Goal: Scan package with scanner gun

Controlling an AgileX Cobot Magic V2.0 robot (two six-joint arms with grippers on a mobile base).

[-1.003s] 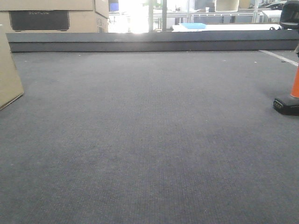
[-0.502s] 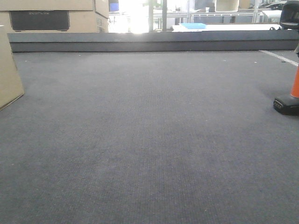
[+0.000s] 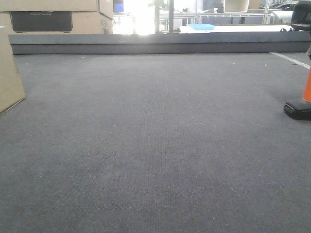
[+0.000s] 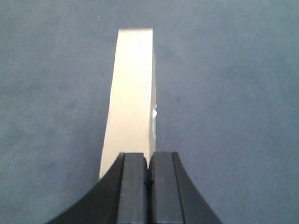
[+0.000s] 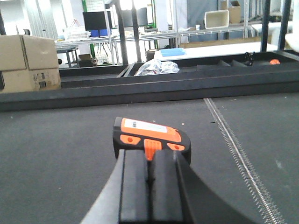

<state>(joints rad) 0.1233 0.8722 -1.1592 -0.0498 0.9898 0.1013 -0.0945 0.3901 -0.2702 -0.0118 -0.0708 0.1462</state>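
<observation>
The package (image 3: 8, 77) is a tan cardboard box standing on the grey carpet at the far left edge of the front view. In the left wrist view the package (image 4: 131, 93) shows edge-on, just beyond my left gripper (image 4: 148, 161), whose pads are pressed together with nothing between them. The scanner gun (image 3: 303, 94) stands at the far right edge, with an orange handle and a black foot. From the right wrist the scanner gun (image 5: 152, 135) sits just past my right gripper (image 5: 150, 156), which is shut; an orange ridge shows right above the fingertip gap.
A dark raised ledge (image 3: 155, 43) runs along the back of the carpet. Stacked cartons with a black panel (image 3: 48, 19) stand behind it at the left. A zipper-like seam (image 5: 238, 154) crosses the carpet to the right of the scanner. Benches and shelving fill the background.
</observation>
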